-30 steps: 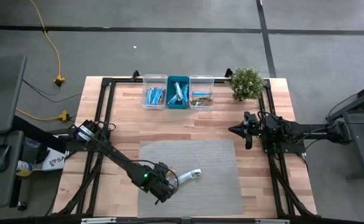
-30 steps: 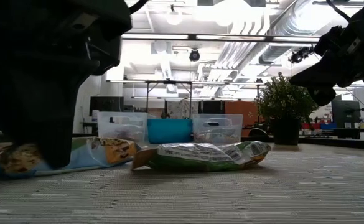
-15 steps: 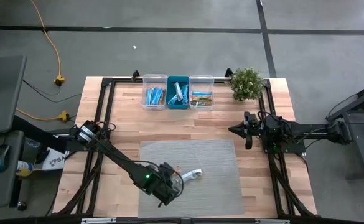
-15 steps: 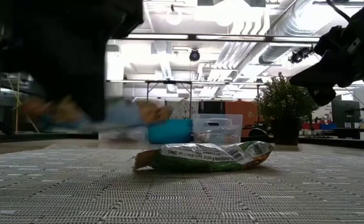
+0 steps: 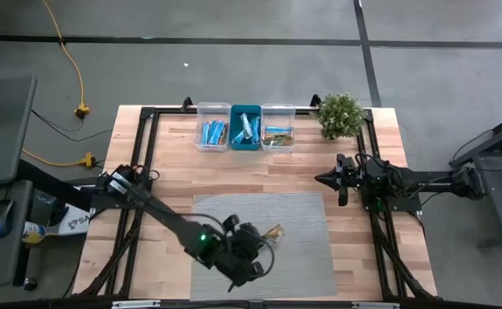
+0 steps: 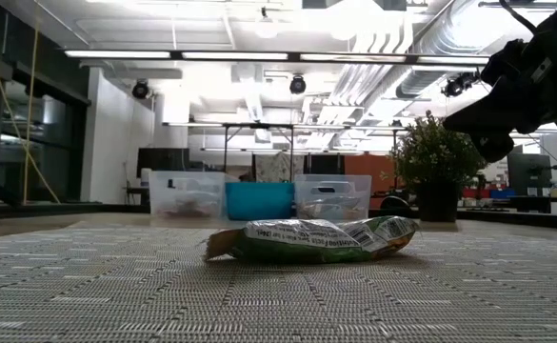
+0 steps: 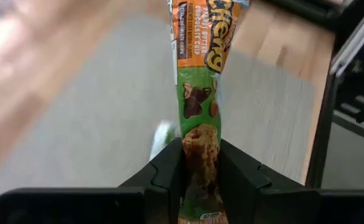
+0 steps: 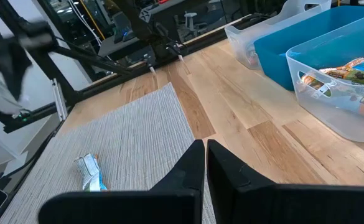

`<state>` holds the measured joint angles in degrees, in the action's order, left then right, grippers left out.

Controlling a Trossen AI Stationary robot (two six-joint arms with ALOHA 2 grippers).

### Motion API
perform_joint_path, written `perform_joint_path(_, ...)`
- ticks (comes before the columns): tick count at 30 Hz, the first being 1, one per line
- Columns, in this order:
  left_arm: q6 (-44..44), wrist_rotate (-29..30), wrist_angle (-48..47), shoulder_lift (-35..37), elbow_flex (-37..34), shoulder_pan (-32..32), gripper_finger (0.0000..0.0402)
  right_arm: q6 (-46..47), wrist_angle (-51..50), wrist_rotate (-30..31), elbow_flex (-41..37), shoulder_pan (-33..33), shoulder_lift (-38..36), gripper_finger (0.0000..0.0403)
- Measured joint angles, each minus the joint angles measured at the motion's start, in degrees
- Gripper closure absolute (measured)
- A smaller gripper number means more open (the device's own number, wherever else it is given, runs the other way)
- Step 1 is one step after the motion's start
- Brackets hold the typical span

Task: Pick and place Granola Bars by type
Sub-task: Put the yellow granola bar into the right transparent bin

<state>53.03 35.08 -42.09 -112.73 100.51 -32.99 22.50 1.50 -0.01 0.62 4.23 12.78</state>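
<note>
Both arms are dark, nearly black, built of slim tubular links with bulkier joint housings. The left arm carries a small green indicator light near its wrist, at about seven o'clock on the table. The right arm trails thin black cables. Each gripper's fingers are matte black, blocky and flat-faced.

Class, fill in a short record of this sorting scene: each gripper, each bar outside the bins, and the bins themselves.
Left gripper: shut on held bar, lifted above the mat
Held bar: green-and-orange wrapper
Right gripper: shut, empty, waiting over bare wood beside the mat
Loose bar: lying flat on the mat, white-and-green wrapper
Bins: teal bin between two clear ones at the table's far edge, bars in all three
</note>
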Motion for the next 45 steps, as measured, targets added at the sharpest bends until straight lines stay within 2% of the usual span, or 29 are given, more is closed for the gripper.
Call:
perform_joint_path(5,-13.1,-0.1,-0.1,0.0,7.3,5.0,0.0319,0.0,0.0,0.0,0.0,0.0,0.0,0.0402)
perform_joint_path(8,-22.2,-2.1,-0.1,0.0,11.7,8.9,0.0319,0.0,0.0,0.0,0.0,0.0,0.0,0.0402)
perform_joint_path(14,-38.5,-9.3,0.0,0.1,19.8,17.4,0.0319,0.0,0.0,0.0,0.0,0.0,0.0,0.0402)
perform_joint_path(21,-51.7,-20.7,0.0,0.1,24.5,27.5,0.0319,0.0,0.0,0.0,0.0,0.0,0.0,0.0402)
perform_joint_path(29,-61.7,-30.6,-1.1,0.1,24.7,38.3,0.0319,0.0,0.0,0.0,0.0,0.0,0.0,0.0402)
perform_joint_path(38,-70.5,-31.1,-13.2,0.1,24.7,49.0,0.0319,0.0,0.0,0.0,0.0,0.0,0.0,0.0402)
perform_joint_path(45,-74.8,-32.4,-16.4,-2.4,24.8,54.9,0.0319,0.0,0.0,0.0,0.0,0.0,0.0,0.0402)
